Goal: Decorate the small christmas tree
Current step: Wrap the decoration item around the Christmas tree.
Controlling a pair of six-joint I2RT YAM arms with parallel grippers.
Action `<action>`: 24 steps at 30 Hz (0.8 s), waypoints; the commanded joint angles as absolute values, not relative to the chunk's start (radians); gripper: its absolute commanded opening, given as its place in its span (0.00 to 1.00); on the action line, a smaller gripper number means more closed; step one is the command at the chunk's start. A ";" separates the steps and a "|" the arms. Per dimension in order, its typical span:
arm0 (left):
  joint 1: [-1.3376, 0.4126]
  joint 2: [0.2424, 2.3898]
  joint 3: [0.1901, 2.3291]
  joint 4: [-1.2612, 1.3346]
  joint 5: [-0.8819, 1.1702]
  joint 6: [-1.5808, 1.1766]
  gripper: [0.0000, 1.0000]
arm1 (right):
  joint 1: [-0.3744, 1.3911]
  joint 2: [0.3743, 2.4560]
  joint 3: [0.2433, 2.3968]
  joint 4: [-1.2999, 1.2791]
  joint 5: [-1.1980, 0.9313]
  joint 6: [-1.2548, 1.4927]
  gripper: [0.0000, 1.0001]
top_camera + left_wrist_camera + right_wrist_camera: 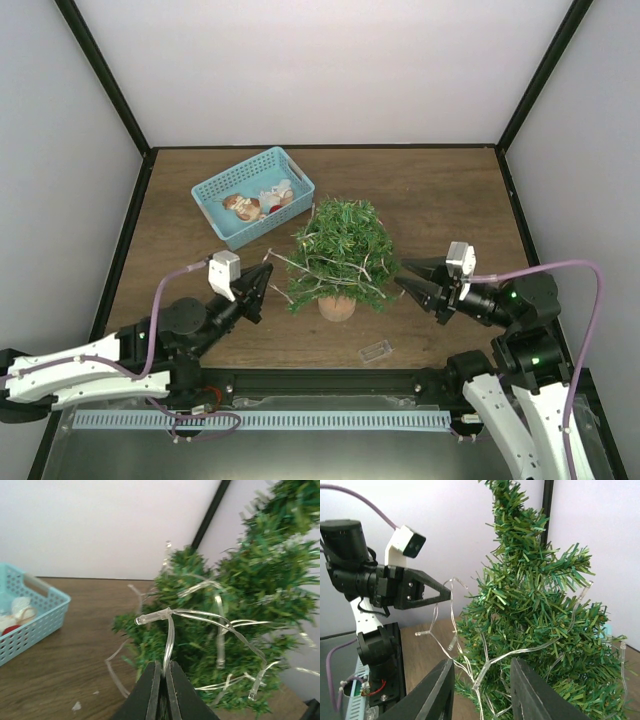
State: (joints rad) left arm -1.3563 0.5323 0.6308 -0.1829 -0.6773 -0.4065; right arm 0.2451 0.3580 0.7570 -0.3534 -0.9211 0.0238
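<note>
Top external: light string partly draped over tree, ornaments not yet hung.
Tree stood between the arms: left gripper at its left, jaws clamped on the string; right gripper at its right, jaws apart; ornaments lay in basket behind-left.

Left arm lies low along the near edge, forearm angled far and right. Left gripper: jaws closed, pinching a wire. Right arm rises at near right, wrist pointing left. Right gripper: jaws parted, holding nothing.
</note>
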 commanded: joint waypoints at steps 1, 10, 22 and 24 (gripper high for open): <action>-1.342 0.529 0.603 -0.233 -0.794 -0.488 0.04 | 0.241 0.394 0.816 -0.308 -0.860 0.095 0.31; -1.099 0.626 0.625 -0.239 -0.569 -0.581 0.04 | 0.241 0.379 0.757 -0.361 -0.496 0.378 0.28; -0.950 0.672 0.626 -0.165 -0.388 -0.595 0.04 | 0.241 0.394 0.591 -0.667 -0.302 0.916 0.34; -0.943 0.677 0.623 -0.152 -0.373 -0.593 0.04 | 0.241 0.426 0.615 -0.689 -0.259 0.862 0.39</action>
